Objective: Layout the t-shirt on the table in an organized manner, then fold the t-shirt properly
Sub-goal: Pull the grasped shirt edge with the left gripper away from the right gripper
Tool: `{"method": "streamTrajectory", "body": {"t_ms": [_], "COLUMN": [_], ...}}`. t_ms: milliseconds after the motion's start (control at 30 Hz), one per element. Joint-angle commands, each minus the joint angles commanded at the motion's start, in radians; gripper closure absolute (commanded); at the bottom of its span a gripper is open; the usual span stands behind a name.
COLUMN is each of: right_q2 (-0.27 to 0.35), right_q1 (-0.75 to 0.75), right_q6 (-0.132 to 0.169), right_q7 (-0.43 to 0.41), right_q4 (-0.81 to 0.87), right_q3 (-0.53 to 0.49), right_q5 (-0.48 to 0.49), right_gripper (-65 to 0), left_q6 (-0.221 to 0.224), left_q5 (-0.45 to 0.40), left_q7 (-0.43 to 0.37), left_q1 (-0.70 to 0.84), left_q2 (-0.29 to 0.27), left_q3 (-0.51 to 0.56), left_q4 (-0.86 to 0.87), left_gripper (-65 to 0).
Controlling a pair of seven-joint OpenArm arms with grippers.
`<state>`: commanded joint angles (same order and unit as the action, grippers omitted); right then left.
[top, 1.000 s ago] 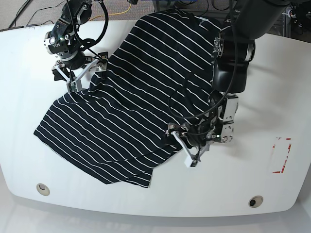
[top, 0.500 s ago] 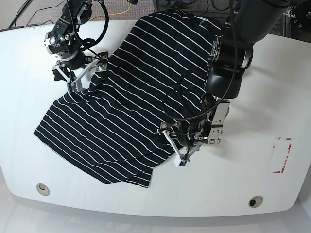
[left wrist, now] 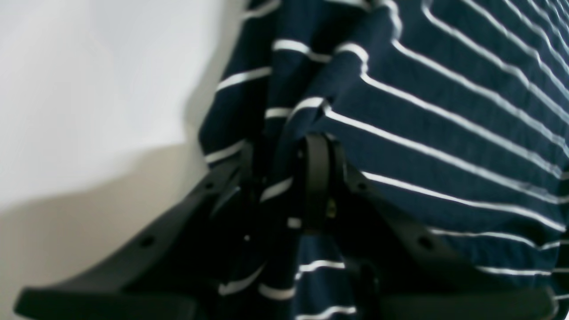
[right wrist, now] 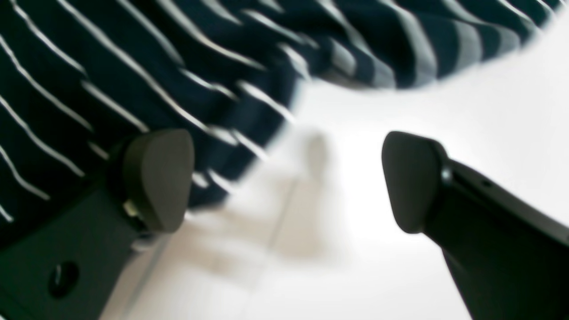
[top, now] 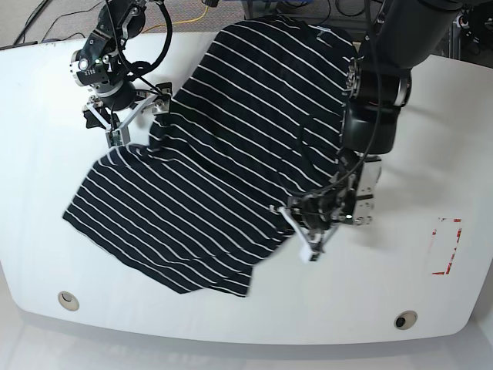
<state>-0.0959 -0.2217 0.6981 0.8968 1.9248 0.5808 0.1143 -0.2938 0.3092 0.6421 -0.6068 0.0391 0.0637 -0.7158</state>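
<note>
The t-shirt (top: 223, 154) is pinched at its edge by the left gripper (top: 308, 223); the right gripper (top: 127, 116) gapes beside it.

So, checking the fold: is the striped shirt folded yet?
No: the dark white-striped t-shirt lies spread and rumpled on the white table.

My right gripper (right wrist: 284, 182) is hanging with its two dark fingers spread wide apart, nothing lying between the pads. The left pad (right wrist: 158, 178) is sitting over the blurred edge of the t-shirt (right wrist: 133, 75), dark navy with thin white stripes, while the right one is hovering over the bare white table (right wrist: 346, 266), where soft shadows are falling.
</note>
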Motion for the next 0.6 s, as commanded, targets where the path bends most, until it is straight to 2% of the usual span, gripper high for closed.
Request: {"method": "streamTrajectory", "body": {"t_ms": [300, 467, 600], "right_q2": [-0.003, -0.003, 0.005], "right_q1": [-0.002, 0.008, 0.000], "right_q6": [0.000, 0.000, 0.000], "right_q7": [0.018, 0.121, 0.213], "right_q4": [0.029, 0.035, 0.035], "right_q3": [-0.005, -0.005, -0.005], "right_q5": [0.002, 0.035, 0.164], "right_gripper": [-65.0, -65.0, -65.0], "left_q6": [0.000, 0.000, 0.000], "left_q5": [0.005, 0.005, 0.005], "left_q7": [0.003, 0.009, 0.018], "left_q1": [0.032, 0.086, 0.164], "left_q2": [0.118, 0.166, 0.207], "left_q3": [-0.112, -0.201, -0.270], "left_q4": [-0.006, -0.063, -0.149], "left_gripper": [-11.8, -11.8, -11.8]}}
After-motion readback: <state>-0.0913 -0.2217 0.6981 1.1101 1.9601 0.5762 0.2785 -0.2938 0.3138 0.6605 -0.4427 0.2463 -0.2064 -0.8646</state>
